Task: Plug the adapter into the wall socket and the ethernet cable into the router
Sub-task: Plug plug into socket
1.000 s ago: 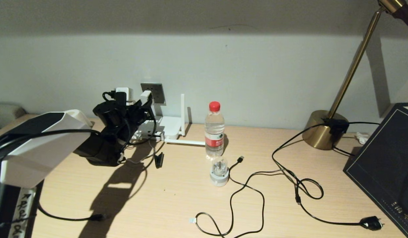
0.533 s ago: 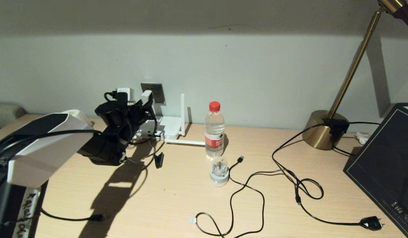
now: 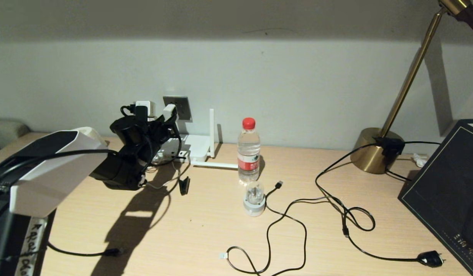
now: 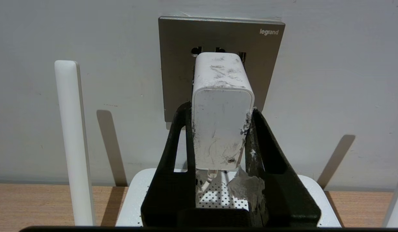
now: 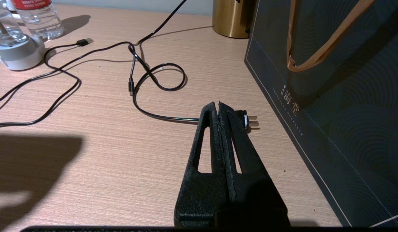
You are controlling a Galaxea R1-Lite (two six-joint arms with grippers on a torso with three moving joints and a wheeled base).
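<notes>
My left claw (image 4: 221,129) is clamped on the sides of the adapter (image 4: 221,109), a scuffed white cube, and I have it up against the wall socket (image 4: 218,35); the adapter's front end sits at the grey plate's pin holes, though I cannot tell whether the prongs are fully in. Directly below it the router (image 4: 147,196) lies flat on the table (image 3: 206,230) against the wall, one white antenna (image 4: 73,141) standing upright beside the socket. In the head view the left arm reaches in from the left edge to the socket (image 3: 178,106). A small black plug or clip hangs on a cable just in front of the router. My right claw (image 5: 219,108) is pressed fully together with nothing in it, hanging low over the table near a black plug (image 5: 247,119) and a dark paper bag (image 5: 341,106).
</notes>
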